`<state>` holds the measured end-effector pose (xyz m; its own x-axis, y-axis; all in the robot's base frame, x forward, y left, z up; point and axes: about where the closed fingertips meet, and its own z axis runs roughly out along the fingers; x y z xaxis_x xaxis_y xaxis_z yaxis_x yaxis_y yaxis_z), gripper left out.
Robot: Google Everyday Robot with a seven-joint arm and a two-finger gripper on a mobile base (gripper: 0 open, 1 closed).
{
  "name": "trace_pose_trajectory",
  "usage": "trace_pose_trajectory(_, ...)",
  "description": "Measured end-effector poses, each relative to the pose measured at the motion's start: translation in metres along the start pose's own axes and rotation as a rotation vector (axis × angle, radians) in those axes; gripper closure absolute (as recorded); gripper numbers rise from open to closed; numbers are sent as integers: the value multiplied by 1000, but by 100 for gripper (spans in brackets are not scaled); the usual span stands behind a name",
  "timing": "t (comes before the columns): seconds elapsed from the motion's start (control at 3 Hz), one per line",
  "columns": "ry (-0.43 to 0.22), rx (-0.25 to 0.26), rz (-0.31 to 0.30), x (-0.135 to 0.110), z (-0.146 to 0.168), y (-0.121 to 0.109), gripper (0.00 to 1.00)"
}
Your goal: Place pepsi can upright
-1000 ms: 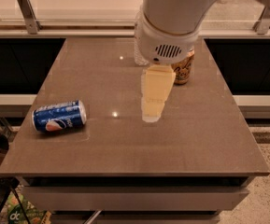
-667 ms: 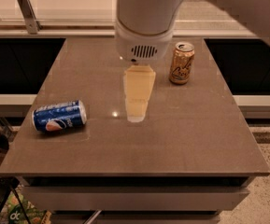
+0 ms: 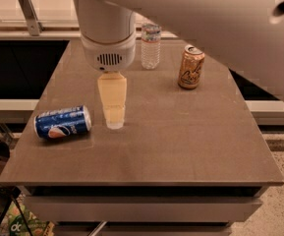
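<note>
The pepsi can (image 3: 63, 122) is blue with the red-white-blue globe logo. It lies on its side near the front left of the brown table (image 3: 181, 146), its silver top pointing right. My gripper (image 3: 114, 123) hangs down from the white wrist, its tip well above the table. It is just to the right of the can, a short gap apart, and holds nothing that I can see.
A gold can (image 3: 190, 67) stands upright at the back right. A clear water bottle (image 3: 151, 46) stands at the back middle, right of the wrist. The white arm fills the top right. The table's left edge is near the pepsi can.
The arm and gripper have moved left, from near the gold can toward the pepsi can. The water bottle now shows behind the wrist. The cans have not moved.
</note>
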<state>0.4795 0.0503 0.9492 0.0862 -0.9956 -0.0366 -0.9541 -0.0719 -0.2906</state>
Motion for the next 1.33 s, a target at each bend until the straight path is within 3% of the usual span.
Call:
trace_pose_trajectory(0.33,-7,-33,-32,-32,20,3,0)
trace_pose_trajectory(1.0,-28,-22,-42,-37,21,-3,0)
trace_pose_trajectory(1.33,-69,-14,-62,-45,30,-17,0)
